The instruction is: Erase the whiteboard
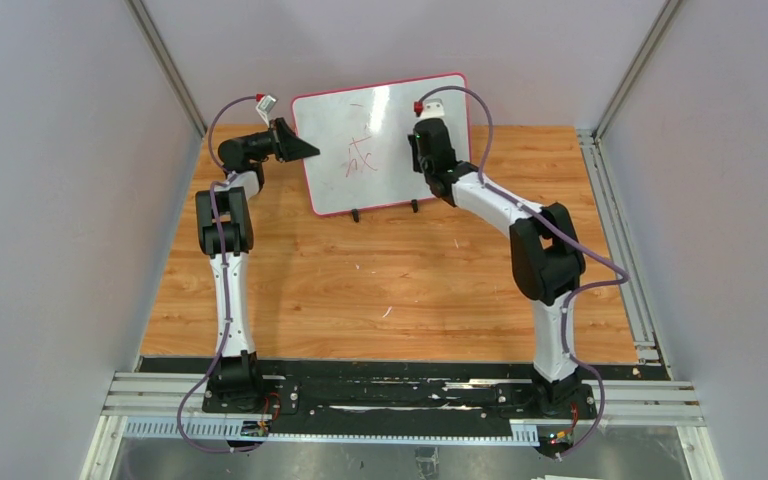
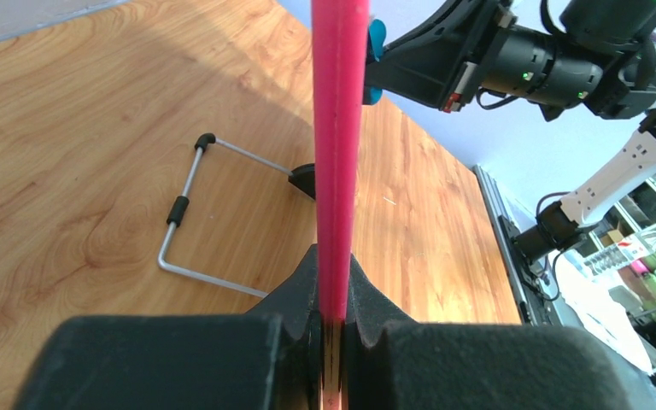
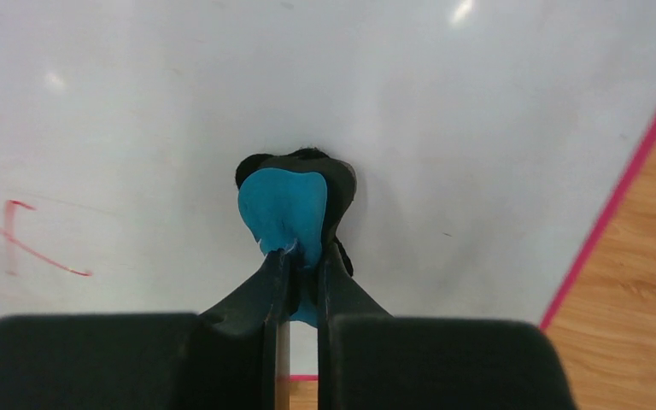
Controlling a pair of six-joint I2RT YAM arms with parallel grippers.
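**One board, red strokes on its face**

The whiteboard (image 1: pixel 385 115), glossy with a pink frame, stands tilted at the far side of the table (image 1: pixel 400 290). My left gripper (image 2: pixel 335 329) clamps its edge. My right gripper (image 3: pixel 299 260) pinches the blue eraser (image 3: pixel 282 205) against its face, beside the red strokes (image 1: pixel 358 157).

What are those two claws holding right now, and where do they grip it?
The left gripper pinches the whiteboard by its pink side frame; the right gripper holds a blue eraser by its near end.
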